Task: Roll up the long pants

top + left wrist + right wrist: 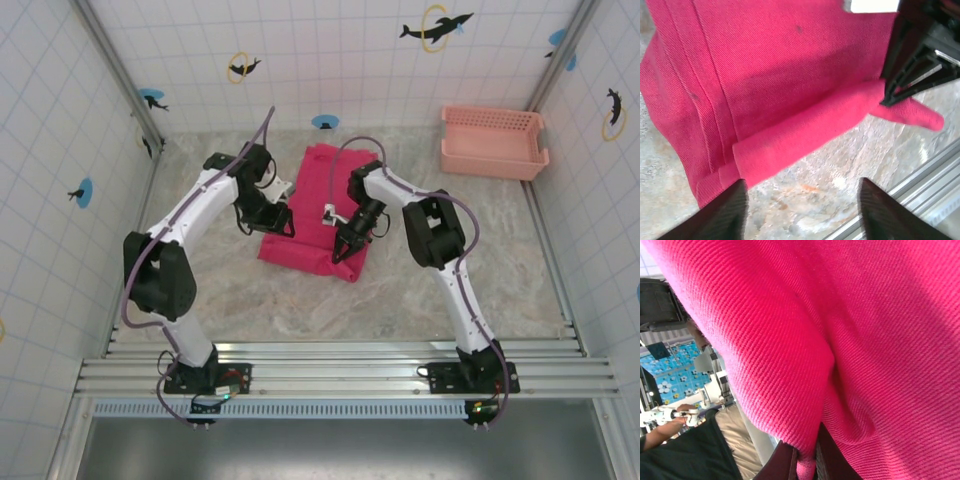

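Because the pants [312,195] are soft, light cloth, likely sagging and slipping loose wherever nothing is pinning them, they are probably best taken at both ends of the roll [805,137] lying along their near edge, so that it is turning evenly. The pants are lying flat at the middle of the table [450,270], stretching away from the arms, with one narrow turn of cloth sitting on the near hem. The right gripper [341,248] is reaching in from the right, elbow bent, pointing down at the roll's right end, and its fingers [787,466] are pinching a fold of the cloth narrowly between them. The left gripper [802,212] is hovering near the roll's left end, its arm arching in from the left, with its fingers spread wide and holding nothing.
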{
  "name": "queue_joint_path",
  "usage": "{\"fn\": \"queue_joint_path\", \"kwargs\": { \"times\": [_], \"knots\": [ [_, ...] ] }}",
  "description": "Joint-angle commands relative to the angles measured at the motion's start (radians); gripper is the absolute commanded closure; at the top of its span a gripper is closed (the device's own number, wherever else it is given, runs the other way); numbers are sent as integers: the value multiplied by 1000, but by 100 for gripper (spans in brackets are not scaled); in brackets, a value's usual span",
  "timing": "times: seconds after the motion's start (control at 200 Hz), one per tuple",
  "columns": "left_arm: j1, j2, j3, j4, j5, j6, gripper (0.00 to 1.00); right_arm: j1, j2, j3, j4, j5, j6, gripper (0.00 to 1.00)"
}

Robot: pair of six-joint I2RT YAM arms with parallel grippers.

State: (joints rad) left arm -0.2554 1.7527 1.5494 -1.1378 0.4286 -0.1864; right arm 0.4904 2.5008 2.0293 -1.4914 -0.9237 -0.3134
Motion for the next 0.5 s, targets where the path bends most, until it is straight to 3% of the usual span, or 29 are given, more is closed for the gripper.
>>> {"fn": "queue_joint_path", "kwargs": {
  "times": [0.0,0.225,0.495],
  "knots": [
    [-18,-89,-29,9,10,-9,49,-15,36,39,8,-36,-3,93],
    [-70,-86,-132,84,-119,2,46,-23,35,40,8,-77,-3,93],
    [-72,109,-104,129,-256,28,47,-26,39,39,9,-133,-1,93]
  ]
}}
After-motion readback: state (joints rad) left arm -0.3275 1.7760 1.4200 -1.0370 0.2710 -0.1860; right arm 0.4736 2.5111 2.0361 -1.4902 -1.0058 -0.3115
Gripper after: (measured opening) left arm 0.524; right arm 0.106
